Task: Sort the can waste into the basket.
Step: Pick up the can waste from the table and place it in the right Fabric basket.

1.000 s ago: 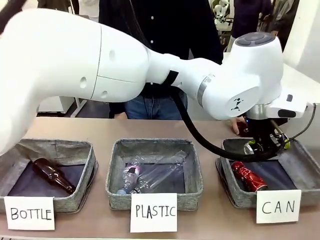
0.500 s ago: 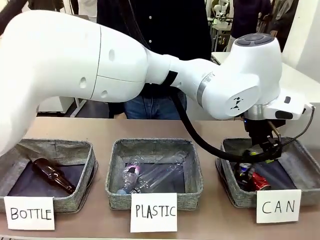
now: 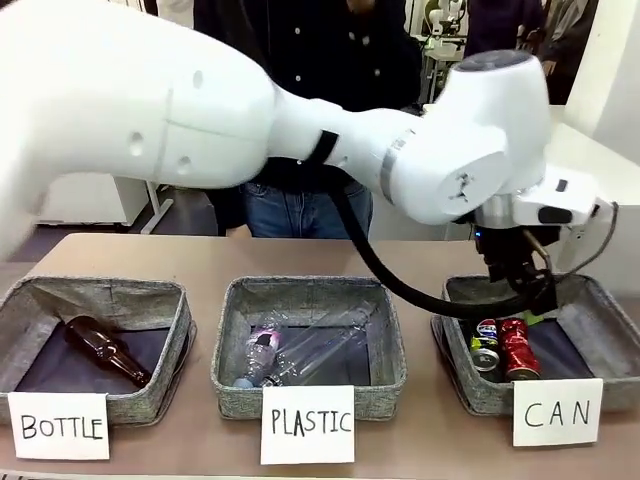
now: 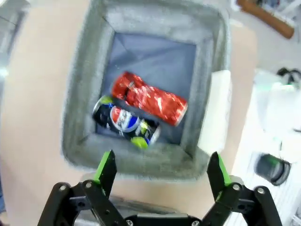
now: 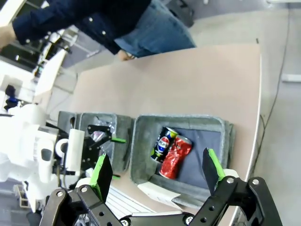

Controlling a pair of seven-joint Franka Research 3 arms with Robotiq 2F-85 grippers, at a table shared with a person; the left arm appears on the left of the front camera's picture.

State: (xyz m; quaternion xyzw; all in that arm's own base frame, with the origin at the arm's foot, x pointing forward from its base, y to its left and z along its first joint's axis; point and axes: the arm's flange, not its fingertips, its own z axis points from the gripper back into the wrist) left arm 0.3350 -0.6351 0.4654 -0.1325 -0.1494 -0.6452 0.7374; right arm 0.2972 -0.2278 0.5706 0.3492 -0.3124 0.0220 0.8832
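Front view: the left arm reaches across the middle and its bulk hides much of the person behind the worktop (image 3: 420, 450). The left gripper (image 3: 520, 285) hangs above the grey fabric CAN basket (image 3: 455, 375), partly masked by a black cable, so its jaws are hard to read here. In the basket lie the dented red can (image 3: 518, 348) and the black can (image 3: 485, 345) with its round blue-red logo, side by side and touching. The white paper sign (image 3: 557, 411) covers part of the front wall. The PLASTIC basket (image 3: 228, 385) holds crumpled clear plastic bottles (image 3: 300, 348); the BOTTLE basket (image 3: 180, 345) holds a brown glass bottle (image 3: 104, 351).

Left wrist view: the jaws stand wide apart and empty above the basket's soft, fuzzy rim; both cans rest on the dark lining. The picture is slightly blurred.

Right wrist view: the right gripper (image 5: 157, 172) is spread open, holding nothing, high and off to the side of the same basket; the cans look small, and the sign is seen edge-on.
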